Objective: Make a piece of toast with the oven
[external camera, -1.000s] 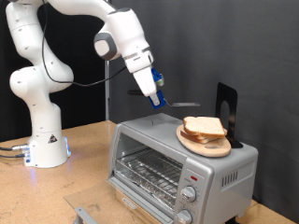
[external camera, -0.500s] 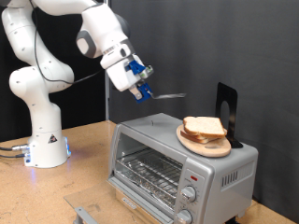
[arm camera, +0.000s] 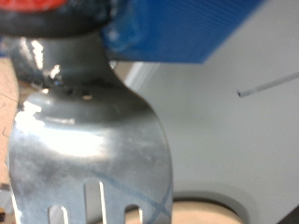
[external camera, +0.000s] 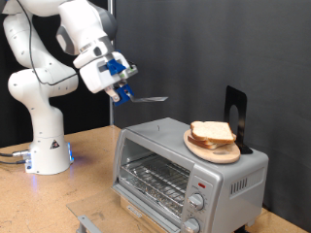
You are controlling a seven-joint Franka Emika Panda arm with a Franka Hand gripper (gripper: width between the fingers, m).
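My gripper (external camera: 120, 85) is up in the air at the exterior view's left of the oven, shut on the handle of a metal spatula (external camera: 148, 98) that points right towards the toast. The wrist view is filled by the spatula's shiny neck and slotted blade. The two pieces of toast (external camera: 212, 132), pale with a tan crust, lie on a round wooden plate (external camera: 206, 150) on top of the silver oven (external camera: 155, 170). The spatula tip is well to the left of and above the toast. The oven's glass door is folded down open, with the wire rack visible inside.
A black stand (external camera: 236, 115) stands behind the plate on the oven's top. The oven's two knobs (external camera: 197, 203) and red mark (external camera: 201, 183) face front right. The robot's white base (external camera: 44, 146) stands on the wooden table (external camera: 87, 180). A small metal piece (external camera: 87, 223) lies at the bottom edge.
The gripper with the spatula has swung left and slightly up, away from the toast and the plate. The toast, plate and oven have not moved.
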